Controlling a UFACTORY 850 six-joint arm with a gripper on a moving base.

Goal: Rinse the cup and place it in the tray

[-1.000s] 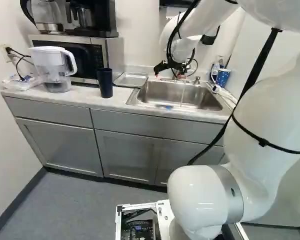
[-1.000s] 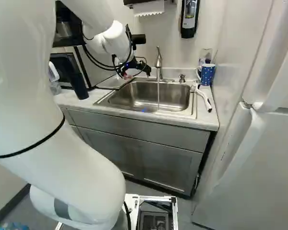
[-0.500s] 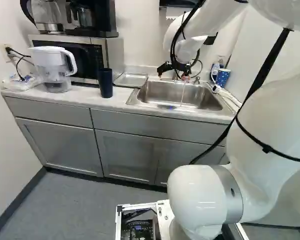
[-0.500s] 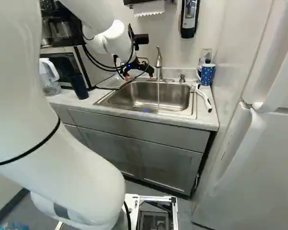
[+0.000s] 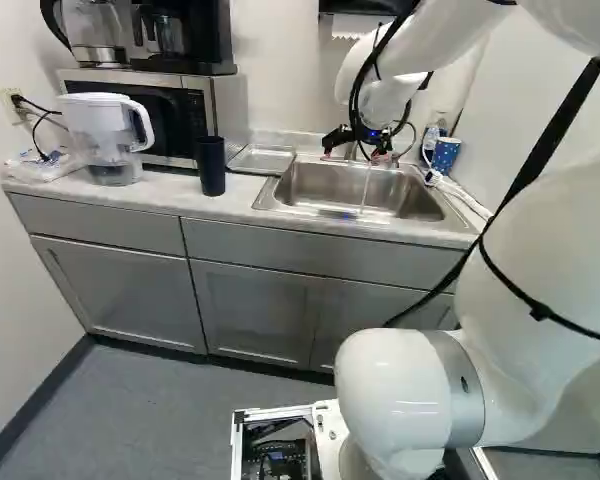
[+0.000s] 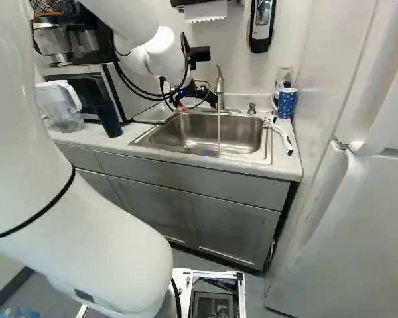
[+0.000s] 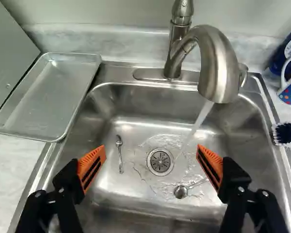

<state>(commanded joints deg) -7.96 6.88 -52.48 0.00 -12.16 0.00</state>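
**One tall dark-blue cup [image 5: 210, 166] and one spotted cup [image 6: 286, 103], with a running tap [image 7: 220, 63] between**

The tall cup stands upright on the bench [image 5: 180, 202], just in front of the microwave [image 5: 220, 108]. The spotted one is upright too, in the corner beyond the far side of the sink [image 6: 154, 150]. Which of the pair is due a rinse, I can't tell.

Between the microwave and the sink lies a shallow metal tray [image 7: 51, 92]. Water pours from the tap into the basin, near the round drain [image 7: 160, 161]. Two spoons lie down there, one spoon [image 7: 120, 154] on the tray side of the drain, the other spoon [image 7: 181, 191] in the splashing water.

Above all that hangs the gripper [image 5: 354, 152], its orange-padded fingers [image 7: 91, 167] spread wide and holding nothing, the drain showing below the gap.

A dish brush [image 6: 283, 137] lies beside the sink, near the spotted cup. Over on the microwave's other side stands a clear water pitcher [image 5: 108, 135], and a coffee maker [image 5: 165, 35] sits on top of the microwave.
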